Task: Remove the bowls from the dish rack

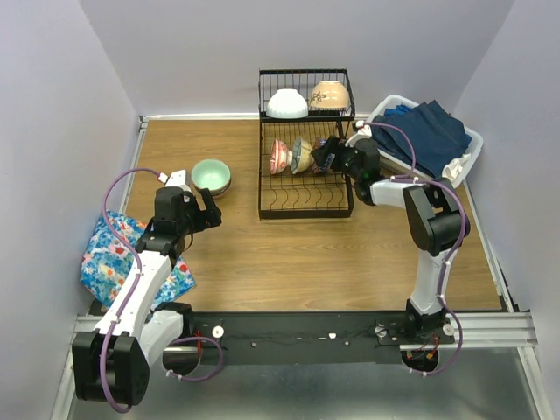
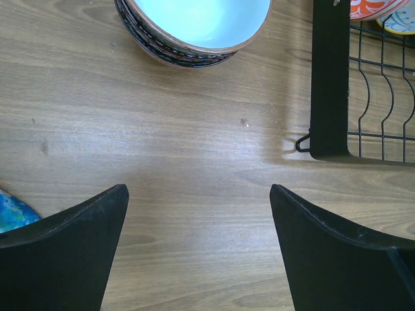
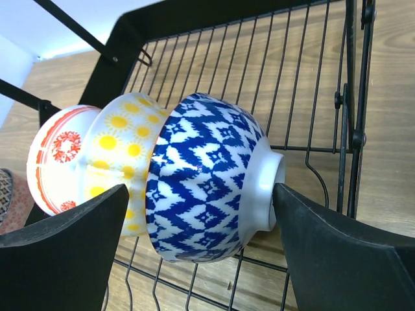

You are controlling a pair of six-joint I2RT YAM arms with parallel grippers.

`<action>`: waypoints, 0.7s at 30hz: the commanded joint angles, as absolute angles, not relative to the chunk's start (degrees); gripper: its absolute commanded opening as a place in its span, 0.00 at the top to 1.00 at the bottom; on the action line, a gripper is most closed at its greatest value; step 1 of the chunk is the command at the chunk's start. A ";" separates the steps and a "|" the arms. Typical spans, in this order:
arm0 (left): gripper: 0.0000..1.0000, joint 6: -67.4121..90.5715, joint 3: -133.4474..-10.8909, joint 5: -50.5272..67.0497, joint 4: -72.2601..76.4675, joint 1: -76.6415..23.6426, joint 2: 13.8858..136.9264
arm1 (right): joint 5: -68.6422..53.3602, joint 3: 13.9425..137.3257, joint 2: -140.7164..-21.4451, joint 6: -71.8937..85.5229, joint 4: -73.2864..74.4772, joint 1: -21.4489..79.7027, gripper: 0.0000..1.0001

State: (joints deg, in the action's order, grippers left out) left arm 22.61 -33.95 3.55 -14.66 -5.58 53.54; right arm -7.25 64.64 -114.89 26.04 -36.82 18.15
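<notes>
The black wire dish rack [image 1: 306, 199] stands at the back centre. On its top shelf sit a white bowl [image 1: 287, 104] and a beige bowl [image 1: 329, 94]. In the lower tray, a red-patterned bowl [image 3: 58, 155], a yellow-sun bowl [image 3: 120, 155] and a blue-zigzag bowl [image 3: 207, 181] stand on edge, nested. My right gripper [image 3: 200, 194] is open and straddles the blue-zigzag bowl, its right finger touching the bowl's foot. My left gripper [image 2: 199, 194] is open and empty over bare table, just short of a mint-green bowl [image 2: 201, 19] stacked on other bowls [image 1: 211, 175].
A white basket of blue cloths [image 1: 429, 136] stands right of the rack, close to my right arm. A floral blue cloth [image 1: 114, 254] lies at the table's left edge under my left arm. The rack's corner [image 2: 331, 84] is right of my left gripper.
</notes>
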 commanded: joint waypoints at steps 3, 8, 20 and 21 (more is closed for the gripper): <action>0.01 22.50 -35.24 5.01 -13.45 -5.19 53.44 | -8.09 61.52 -116.02 26.72 -37.88 18.37 0.00; 0.01 22.59 -35.16 5.36 -13.27 -5.19 53.17 | -9.14 62.75 -116.28 25.84 -37.00 18.28 0.05; 0.01 22.85 -34.98 5.45 -13.36 -5.27 52.56 | -8.70 64.16 -115.49 24.08 -34.54 18.37 0.27; 0.01 22.85 -34.98 5.54 -13.36 -5.27 52.56 | -8.70 64.33 -115.58 23.73 -34.28 18.37 0.27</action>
State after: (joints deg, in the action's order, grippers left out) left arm 22.68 -33.95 4.19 -14.50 -5.58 53.52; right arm -8.54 63.51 -114.87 25.28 -37.78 18.13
